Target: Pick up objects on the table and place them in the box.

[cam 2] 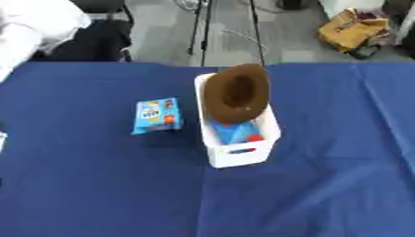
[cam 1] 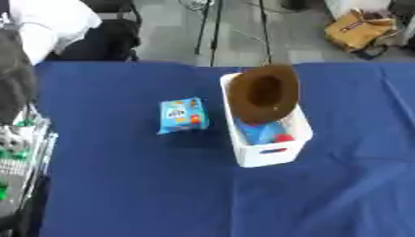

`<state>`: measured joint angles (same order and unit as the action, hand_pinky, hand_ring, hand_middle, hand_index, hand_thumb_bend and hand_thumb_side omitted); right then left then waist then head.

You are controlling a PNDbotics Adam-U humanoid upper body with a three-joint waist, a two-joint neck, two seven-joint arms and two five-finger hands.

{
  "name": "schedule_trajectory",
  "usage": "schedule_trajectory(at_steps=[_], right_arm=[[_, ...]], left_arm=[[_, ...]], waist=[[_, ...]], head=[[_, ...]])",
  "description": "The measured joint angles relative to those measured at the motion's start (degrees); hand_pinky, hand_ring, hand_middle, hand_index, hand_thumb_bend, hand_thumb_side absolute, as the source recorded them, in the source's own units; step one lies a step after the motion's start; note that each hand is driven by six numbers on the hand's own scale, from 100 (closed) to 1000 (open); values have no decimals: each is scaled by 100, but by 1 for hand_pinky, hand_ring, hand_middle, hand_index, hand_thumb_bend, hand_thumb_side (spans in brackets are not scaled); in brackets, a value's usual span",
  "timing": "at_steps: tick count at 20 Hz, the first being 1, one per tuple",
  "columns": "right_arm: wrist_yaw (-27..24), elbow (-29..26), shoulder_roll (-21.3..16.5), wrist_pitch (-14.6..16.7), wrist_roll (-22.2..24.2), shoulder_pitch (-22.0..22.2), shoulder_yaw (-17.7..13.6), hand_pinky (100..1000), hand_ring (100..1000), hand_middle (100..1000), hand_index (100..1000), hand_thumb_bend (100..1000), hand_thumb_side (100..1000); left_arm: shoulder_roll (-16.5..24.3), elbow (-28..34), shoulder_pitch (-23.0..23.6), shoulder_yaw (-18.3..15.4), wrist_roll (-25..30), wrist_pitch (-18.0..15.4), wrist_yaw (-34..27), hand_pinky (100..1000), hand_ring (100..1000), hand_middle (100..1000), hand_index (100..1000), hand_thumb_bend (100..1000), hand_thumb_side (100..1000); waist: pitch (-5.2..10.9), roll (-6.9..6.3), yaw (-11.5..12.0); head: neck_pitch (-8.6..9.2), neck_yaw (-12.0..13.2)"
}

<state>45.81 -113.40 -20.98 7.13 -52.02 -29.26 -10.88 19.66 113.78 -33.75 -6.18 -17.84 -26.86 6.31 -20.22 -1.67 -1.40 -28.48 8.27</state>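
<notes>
A white box stands on the blue table near the middle. A brown hat rests tilted over its far end. Under the hat, inside the box, lie a blue item and a small red thing. A blue snack packet lies flat on the cloth just left of the box. My left hand and forearm show at the left edge of the left eye view.
The blue tablecloth covers the whole table. The grey and green parts at the left edge are my left hand and forearm. Beyond the far edge are a chair, stand legs and a tan bag on the floor.
</notes>
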Motion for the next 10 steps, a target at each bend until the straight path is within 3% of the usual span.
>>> schedule_trajectory(at_steps=[10], right_arm=[[0,0,0,-3,3,-2,1,788,772,703,755,100,913]], left_arm=[[0,0,14,1,4,4,-19,852,857,819,981,100,1000]], waist=[[0,3,-1]], head=[[45,-43]])
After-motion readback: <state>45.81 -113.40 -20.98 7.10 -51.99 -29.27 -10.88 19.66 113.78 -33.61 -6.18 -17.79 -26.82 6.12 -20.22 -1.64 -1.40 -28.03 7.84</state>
